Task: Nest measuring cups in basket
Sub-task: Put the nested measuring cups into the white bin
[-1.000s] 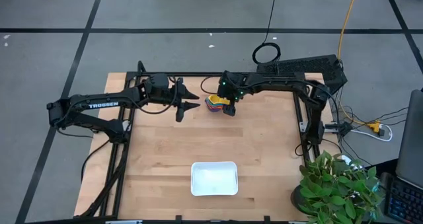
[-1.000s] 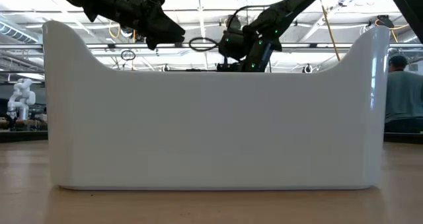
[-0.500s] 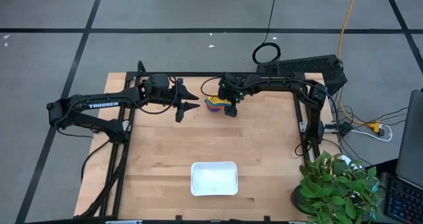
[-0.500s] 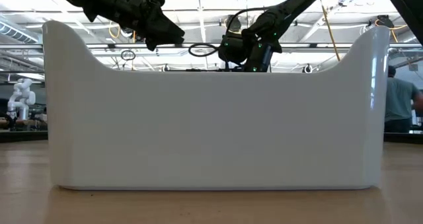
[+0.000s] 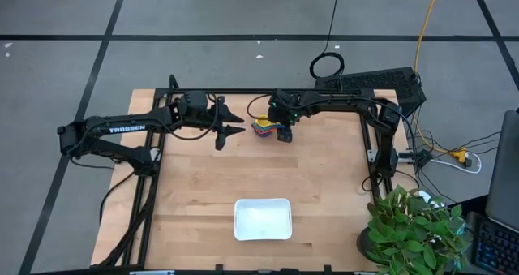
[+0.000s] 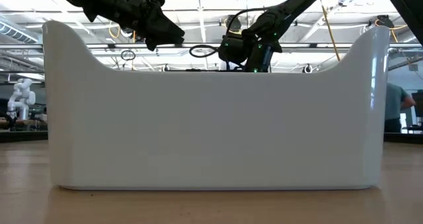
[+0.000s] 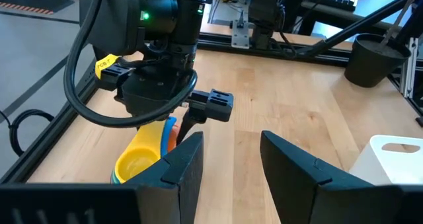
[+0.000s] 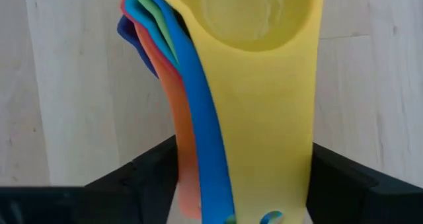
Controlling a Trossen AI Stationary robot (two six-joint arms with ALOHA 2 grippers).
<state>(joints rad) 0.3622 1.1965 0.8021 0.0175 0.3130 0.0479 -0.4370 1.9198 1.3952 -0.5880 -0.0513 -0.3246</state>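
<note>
From above, the stack of measuring cups (image 5: 262, 127) sits on the table (image 5: 203, 178) in the upper middle of the frame, with the right gripper (image 5: 282, 132) over its handles. The left gripper (image 5: 229, 122) hovers just left of the stack, jaws spread. The basket (image 5: 263, 219) lies at bottom centre, well apart.

At table height, the basket's wall (image 6: 211, 128) fills the frame; both arms show above its rim.

The left wrist view shows the yellow cup (image 7: 137, 163) topmost at lower left, the right gripper (image 7: 198, 115) over the stack.

In the right wrist view, the jaws are closing around the fanned handles (image 8: 251, 138).
</note>
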